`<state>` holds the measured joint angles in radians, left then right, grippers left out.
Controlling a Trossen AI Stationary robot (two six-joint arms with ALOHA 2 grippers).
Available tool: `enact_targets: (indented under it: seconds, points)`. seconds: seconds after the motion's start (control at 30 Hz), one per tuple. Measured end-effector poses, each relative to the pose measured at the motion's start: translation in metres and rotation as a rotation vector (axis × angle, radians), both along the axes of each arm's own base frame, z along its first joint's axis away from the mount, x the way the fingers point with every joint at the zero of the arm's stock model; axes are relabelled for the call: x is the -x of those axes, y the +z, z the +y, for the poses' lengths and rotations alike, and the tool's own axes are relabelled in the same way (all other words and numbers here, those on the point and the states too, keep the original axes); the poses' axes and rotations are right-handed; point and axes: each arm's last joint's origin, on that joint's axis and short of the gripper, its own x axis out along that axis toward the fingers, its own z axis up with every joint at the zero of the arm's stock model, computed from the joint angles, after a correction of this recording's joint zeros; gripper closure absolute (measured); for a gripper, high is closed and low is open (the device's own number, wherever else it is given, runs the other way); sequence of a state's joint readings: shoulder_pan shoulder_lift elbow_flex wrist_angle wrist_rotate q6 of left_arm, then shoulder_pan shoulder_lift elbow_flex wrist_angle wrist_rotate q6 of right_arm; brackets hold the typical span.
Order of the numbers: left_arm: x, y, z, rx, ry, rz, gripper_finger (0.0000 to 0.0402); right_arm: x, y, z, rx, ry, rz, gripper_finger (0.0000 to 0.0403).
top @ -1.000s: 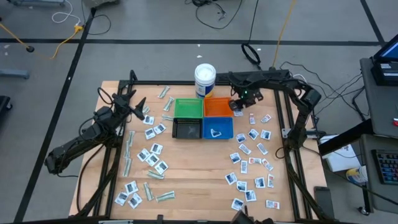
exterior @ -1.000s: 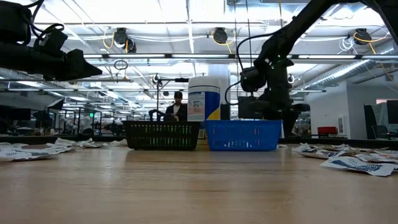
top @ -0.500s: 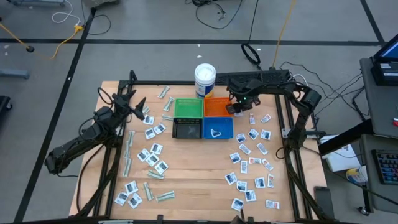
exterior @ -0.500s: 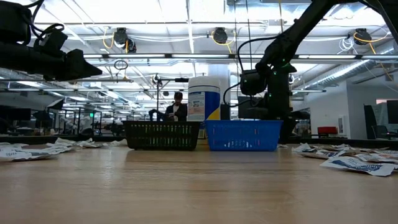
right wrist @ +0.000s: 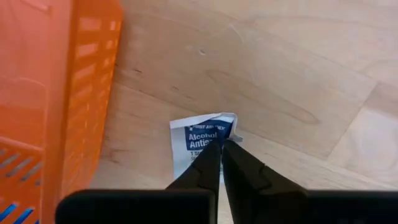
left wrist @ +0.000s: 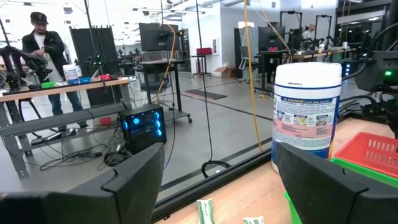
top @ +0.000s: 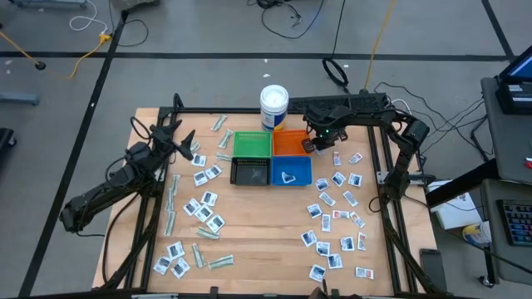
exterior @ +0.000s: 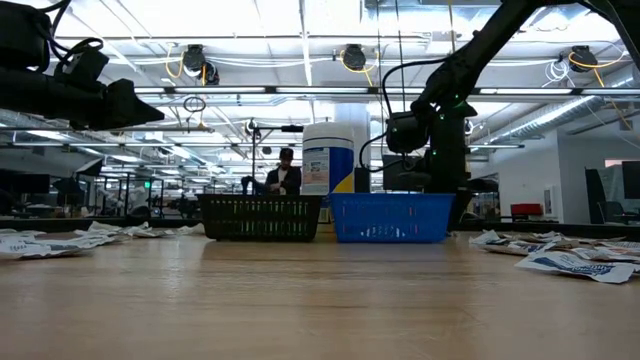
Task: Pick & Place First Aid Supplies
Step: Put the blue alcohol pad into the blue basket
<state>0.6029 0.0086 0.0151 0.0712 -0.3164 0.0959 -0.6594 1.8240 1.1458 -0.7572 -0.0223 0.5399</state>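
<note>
Right wrist view: right hand pinched shut on a sachet, just right of the orange bin, likely to drop it in. Left hand waits, fingers spread, empty, far-left worktop.

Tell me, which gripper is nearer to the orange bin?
Right. The right gripper is just beside the orange bin, shut on an alcohol wipe packet next to its wall. The left gripper is raised far across the table, beyond the green bin.

"Alcohol Anti…" on white sachet; tub label illegible
</note>
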Motion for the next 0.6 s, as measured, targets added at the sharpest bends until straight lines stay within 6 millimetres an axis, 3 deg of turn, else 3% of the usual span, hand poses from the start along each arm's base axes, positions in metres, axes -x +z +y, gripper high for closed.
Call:
enact_targets:
  seconds: [0.17,0.6]
  points:
    - [0.000,0.000,0.000,0.000,0.000,0.000,0.0094,0.005,0.010,0.000,0.030,-0.002,-0.004,0.0400]
    - [0.000,0.000,0.000,0.000,0.000,-0.001,0.0094,0.030,0.066,0.020,0.053,-0.019,-0.034,0.0402]
